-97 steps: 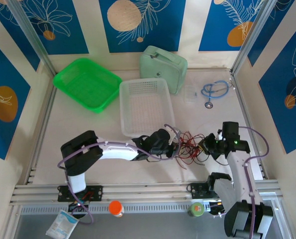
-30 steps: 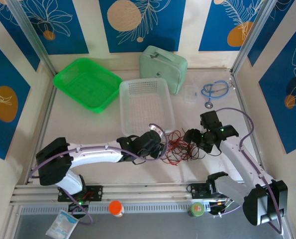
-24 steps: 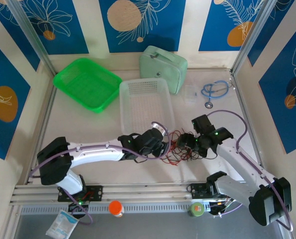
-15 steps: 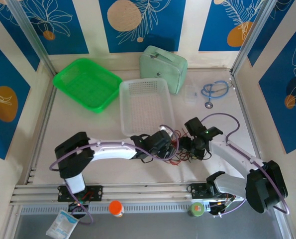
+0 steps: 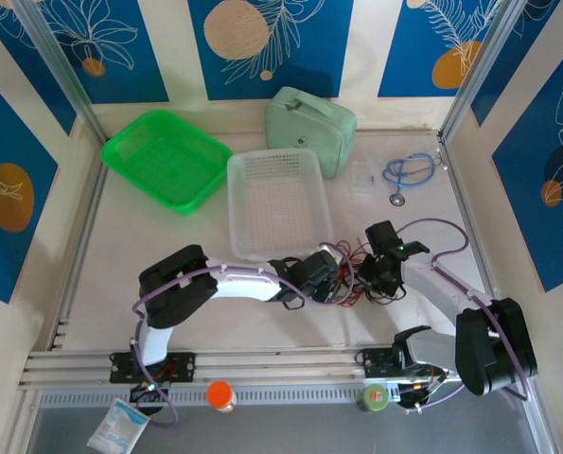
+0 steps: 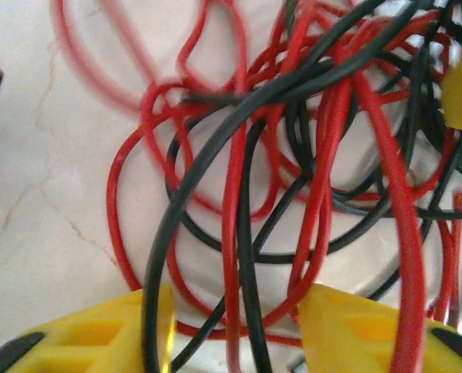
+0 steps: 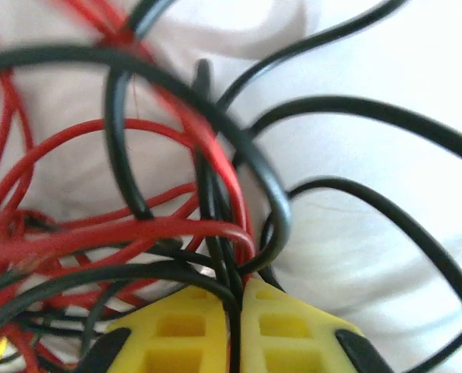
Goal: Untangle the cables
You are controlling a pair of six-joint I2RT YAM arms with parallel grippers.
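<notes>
Your cables [image 5: 355, 284] lie in one red-and-black tangle on the table [image 5: 167, 236], just in front of the white basket [image 5: 276, 203]. Your right gripper [image 7: 234, 307] is closed: it pinches a black wire [image 7: 215, 225]. Your left gripper [image 6: 234, 311] stands parted, with several wires running between its fingers.

On the bench [image 5: 167, 246] the cables [image 5: 353, 286] lie heaped near the front, with the left pincer [image 5: 336, 284] at their left and the right pincer [image 5: 367, 277] at their right. Behind them sits a basket [image 5: 276, 203]. A second basket [image 5: 167, 159] lies further left, a pouch [image 5: 311, 128] behind, and a stethoscope [image 5: 409, 172] far right.
</notes>
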